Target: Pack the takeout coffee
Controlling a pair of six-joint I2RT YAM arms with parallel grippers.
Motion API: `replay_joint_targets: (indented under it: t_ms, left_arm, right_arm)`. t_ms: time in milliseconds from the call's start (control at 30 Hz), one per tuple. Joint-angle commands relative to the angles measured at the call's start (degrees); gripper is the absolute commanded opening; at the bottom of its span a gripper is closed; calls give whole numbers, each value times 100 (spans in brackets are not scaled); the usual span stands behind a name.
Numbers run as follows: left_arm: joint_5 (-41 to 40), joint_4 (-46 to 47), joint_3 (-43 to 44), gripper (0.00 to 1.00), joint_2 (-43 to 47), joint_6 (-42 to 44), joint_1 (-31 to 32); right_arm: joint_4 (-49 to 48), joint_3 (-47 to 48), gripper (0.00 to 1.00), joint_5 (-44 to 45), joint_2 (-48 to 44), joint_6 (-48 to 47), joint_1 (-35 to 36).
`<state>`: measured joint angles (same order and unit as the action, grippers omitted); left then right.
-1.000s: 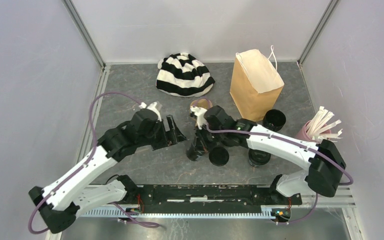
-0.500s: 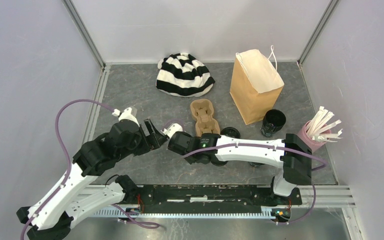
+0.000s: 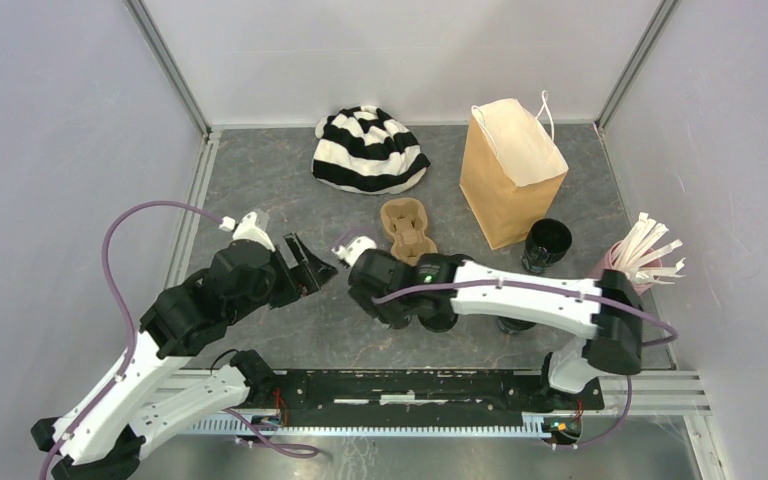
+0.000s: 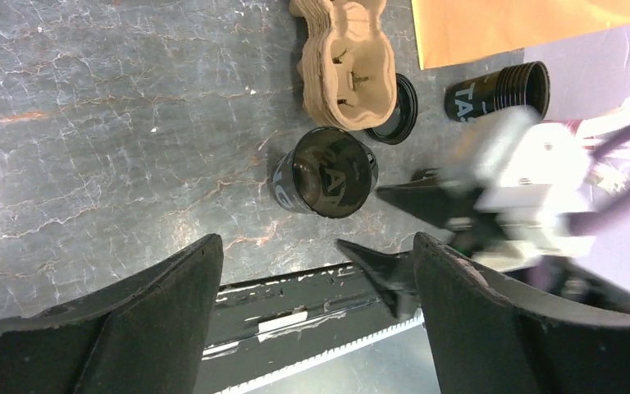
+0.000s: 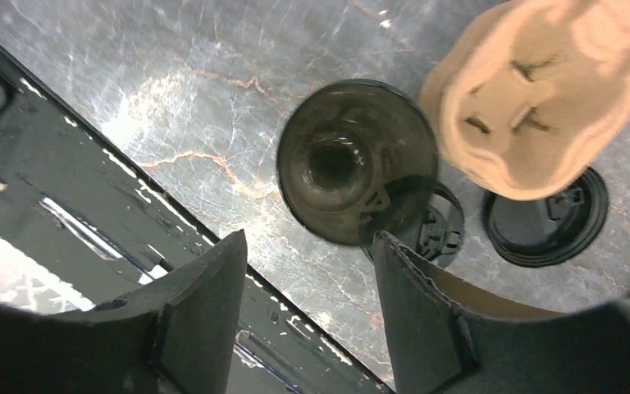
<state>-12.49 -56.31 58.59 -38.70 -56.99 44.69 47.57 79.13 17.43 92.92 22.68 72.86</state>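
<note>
Right pincer [image 5: 308, 246], clamped shut a second ago, now stands open above a lidless black cup [image 5: 353, 160] resting on the table [image 5: 172, 107] beside the cardboard carrier [image 5: 533, 98]. Left pincer [image 4: 318, 246] has drawn back, open and empty; stack of cups unmoved by the bag [image 3: 510, 180].

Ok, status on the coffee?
Left end effector, right end effector: open, empty. Small black lidless cup upright beneath right one; stack of nested black cups beside brown paper bag. Brown moulded-cardboard carrier adjacent.

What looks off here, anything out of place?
The cups are unlidded: near cup open beside the carrier, far cups stacked by the paper bag. The first lid and second lid lie loose on the table. The striped hat at the back looks unrelated.
</note>
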Motion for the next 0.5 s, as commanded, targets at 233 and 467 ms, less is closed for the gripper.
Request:
replay_joint_targets:
  t_ms: [233, 467]
  left_arm:
    - [1052, 1253, -452, 94, -733, 74, -13]
    - [1533, 1356, 102, 94, -2011, 685, -15]
  right_arm:
    - [-67, -1842, 73, -573, -2411, -466, -1781]
    - [-1192, -3233, 58, -1242, -2432, -552, -2627]
